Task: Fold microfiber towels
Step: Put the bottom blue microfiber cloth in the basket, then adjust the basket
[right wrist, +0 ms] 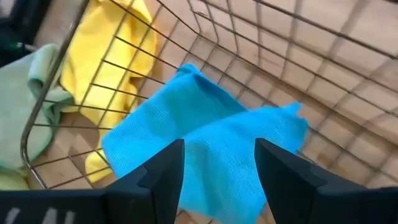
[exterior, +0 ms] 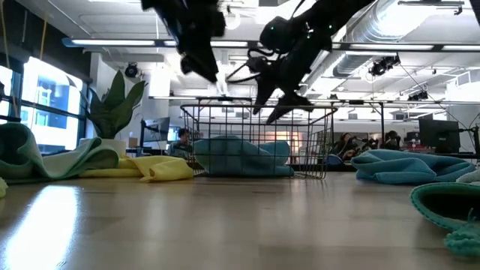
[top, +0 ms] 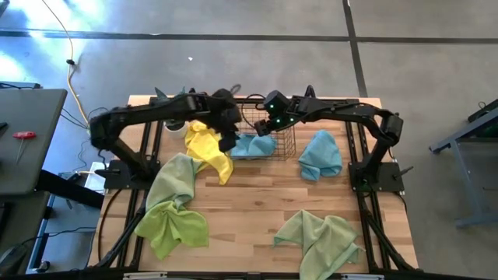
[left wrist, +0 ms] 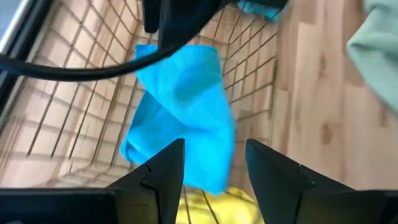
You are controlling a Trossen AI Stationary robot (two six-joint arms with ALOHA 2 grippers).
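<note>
Both grippers, left [left wrist: 214,171] and right [right wrist: 217,171], hover spread and empty over the crumpled light-blue microfiber towel [top: 253,145] in the wire basket [top: 286,138] at twelve o'clock, seemingly lining up a two-handed lift.

I see grey concrete floor [top: 233,19] around the rig — bright windows [exterior: 45,105], ceiling ducts [exterior: 405,30], people seated at desks [exterior: 352,146] behind.

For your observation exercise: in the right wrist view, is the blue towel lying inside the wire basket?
Yes, the blue towel lies on the floor of the wire basket, with the basket's walls around it.
</note>
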